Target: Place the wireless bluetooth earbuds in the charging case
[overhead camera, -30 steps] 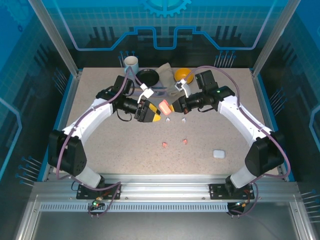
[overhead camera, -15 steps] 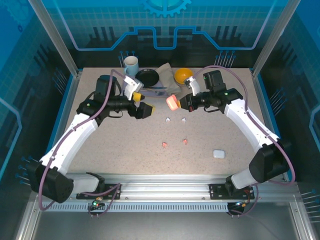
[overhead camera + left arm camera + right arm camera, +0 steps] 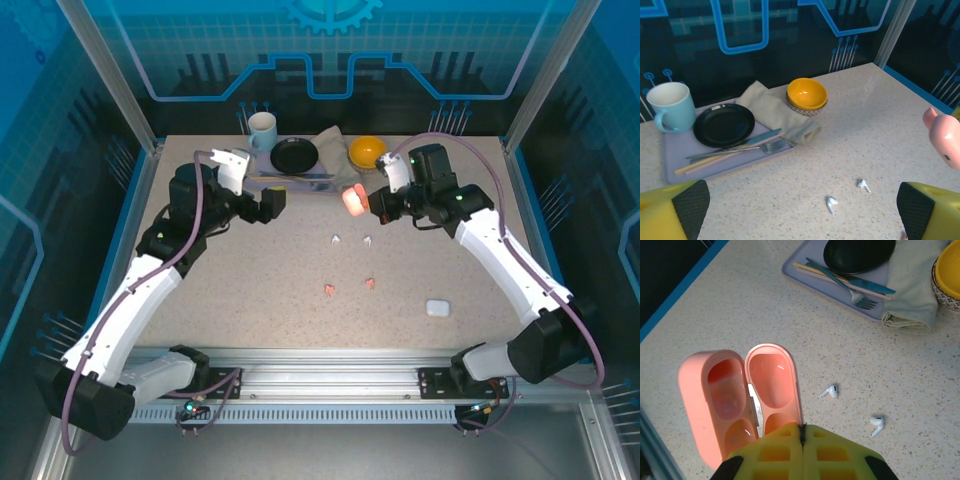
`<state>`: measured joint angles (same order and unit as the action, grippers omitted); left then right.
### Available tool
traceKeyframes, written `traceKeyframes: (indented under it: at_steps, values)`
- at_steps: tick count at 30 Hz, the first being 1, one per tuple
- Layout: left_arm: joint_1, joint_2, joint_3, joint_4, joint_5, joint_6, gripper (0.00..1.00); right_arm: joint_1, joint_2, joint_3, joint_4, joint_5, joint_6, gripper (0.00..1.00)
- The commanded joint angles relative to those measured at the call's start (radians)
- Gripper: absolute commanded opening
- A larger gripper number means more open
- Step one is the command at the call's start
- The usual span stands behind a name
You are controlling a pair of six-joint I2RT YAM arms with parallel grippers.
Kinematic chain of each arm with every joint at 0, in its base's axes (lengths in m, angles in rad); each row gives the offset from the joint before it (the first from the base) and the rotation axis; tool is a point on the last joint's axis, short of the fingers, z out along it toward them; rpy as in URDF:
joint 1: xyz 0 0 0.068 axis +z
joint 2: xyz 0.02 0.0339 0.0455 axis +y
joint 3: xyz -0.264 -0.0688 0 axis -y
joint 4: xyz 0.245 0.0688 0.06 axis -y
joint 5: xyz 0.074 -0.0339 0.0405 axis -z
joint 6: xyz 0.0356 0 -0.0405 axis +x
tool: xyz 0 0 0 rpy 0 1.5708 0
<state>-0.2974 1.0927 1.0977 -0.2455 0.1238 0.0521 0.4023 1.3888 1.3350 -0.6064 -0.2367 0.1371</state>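
My right gripper (image 3: 802,432) is shut on the edge of an open pink charging case (image 3: 740,395), held above the table with both hollow halves facing the camera. From above, the case (image 3: 352,200) sits at the tip of the right gripper (image 3: 364,201). Two white earbuds (image 3: 830,391) (image 3: 877,424) lie on the table below it, also seen as white earbuds (image 3: 336,239) (image 3: 369,240) from above. Two pink earbuds (image 3: 329,290) (image 3: 370,283) lie nearer the front. My left gripper (image 3: 270,203) stands open and empty, left of the case, its fingers (image 3: 690,205) wide apart.
A lilac tray (image 3: 670,167) at the back holds a black plate (image 3: 723,125), cutlery and a folded napkin (image 3: 775,112). A blue mug (image 3: 670,107) and a yellow bowl (image 3: 806,93) stand by it. A white case (image 3: 436,308) lies front right.
My left arm has drawn back to the left, away from the pink case. The right gripper has carried the case slightly right and farther back.
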Motion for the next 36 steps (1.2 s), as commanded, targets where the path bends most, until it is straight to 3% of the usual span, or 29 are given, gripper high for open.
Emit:
traceKeyframes:
  at_steps: [1,6,11,20,23,26,31,36]
  values:
    - [0.007,0.038,0.061,-0.045,-0.075,0.044,0.99,0.060,-0.007,0.030,-0.023,0.126,-0.029,0.00]
    - [0.007,0.111,0.161,-0.149,-0.097,0.036,0.99,0.136,0.024,0.079,-0.049,0.243,-0.072,0.00]
    - [0.009,0.082,0.108,-0.038,-0.084,0.078,0.99,0.177,0.039,0.111,-0.059,0.306,-0.103,0.00]
    - [0.017,0.013,0.067,0.085,-0.184,0.023,0.99,0.189,0.036,0.132,-0.052,0.340,-0.114,0.00]
    - [0.017,0.030,0.087,0.069,-0.140,0.032,0.99,0.190,0.038,0.141,-0.053,0.344,-0.121,0.00]
    - [0.022,0.098,0.186,-0.059,-0.143,0.024,0.99,0.194,0.044,0.153,-0.061,0.334,-0.129,0.00]
    - [0.034,0.205,0.294,-0.206,0.014,0.009,0.99,0.195,0.053,0.166,-0.067,0.267,-0.165,0.00]
    - [0.034,0.251,0.286,-0.243,0.306,0.060,0.95,0.196,0.083,0.208,-0.112,0.167,-0.208,0.00]
